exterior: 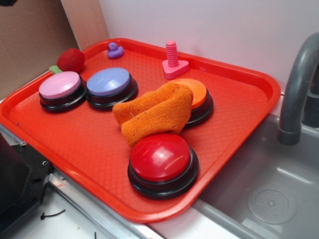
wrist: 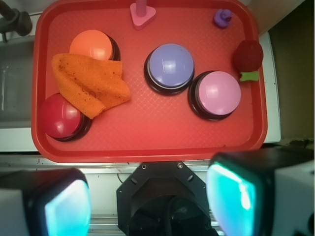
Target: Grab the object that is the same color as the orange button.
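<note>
An orange knitted cloth [exterior: 153,112] [wrist: 87,83] lies crumpled on the red tray [exterior: 89,144] [wrist: 157,132], draped partly over the orange button [exterior: 197,92] [wrist: 91,45] and touching the red button [exterior: 160,157] [wrist: 59,116]. My gripper [wrist: 148,201] hangs high above the tray's near edge, open, with nothing between its two teal pads [wrist: 231,191]. It is well away from the cloth. In the exterior view the gripper is out of frame.
On the tray also stand a purple button [exterior: 108,82] [wrist: 170,66], a pink button [exterior: 61,85] [wrist: 218,92], a pink bolt on a triangular base [exterior: 173,60] [wrist: 141,14], a purple duck [exterior: 115,50] [wrist: 222,17] and a red strawberry [exterior: 71,60] [wrist: 248,56]. A sink with a grey faucet [exterior: 297,94] is beside the tray.
</note>
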`<action>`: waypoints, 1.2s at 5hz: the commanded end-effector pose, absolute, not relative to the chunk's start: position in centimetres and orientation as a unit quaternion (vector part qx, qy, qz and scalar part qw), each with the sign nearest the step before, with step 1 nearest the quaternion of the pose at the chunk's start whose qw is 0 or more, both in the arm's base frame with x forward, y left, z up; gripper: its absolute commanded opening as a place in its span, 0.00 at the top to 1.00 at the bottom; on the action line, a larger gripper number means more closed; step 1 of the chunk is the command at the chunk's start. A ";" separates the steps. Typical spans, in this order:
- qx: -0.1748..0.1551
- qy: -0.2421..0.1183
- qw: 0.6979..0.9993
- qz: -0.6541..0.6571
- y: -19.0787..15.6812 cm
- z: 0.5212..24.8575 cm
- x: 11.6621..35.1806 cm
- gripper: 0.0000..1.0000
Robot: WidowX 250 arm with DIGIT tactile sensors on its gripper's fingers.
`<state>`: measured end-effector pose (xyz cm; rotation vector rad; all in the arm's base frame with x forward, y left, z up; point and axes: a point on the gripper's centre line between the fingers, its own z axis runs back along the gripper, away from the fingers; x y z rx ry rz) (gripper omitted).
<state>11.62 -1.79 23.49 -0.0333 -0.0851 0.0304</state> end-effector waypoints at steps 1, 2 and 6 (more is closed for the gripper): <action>-0.017 -0.043 0.999 0.015 -1.8 23.5 11.6 0.00; -0.034 -0.056 0.996 0.065 -2.0 23.2 12.5 0.00; -0.070 -0.097 0.962 0.246 -10.0 15.1 18.4 0.00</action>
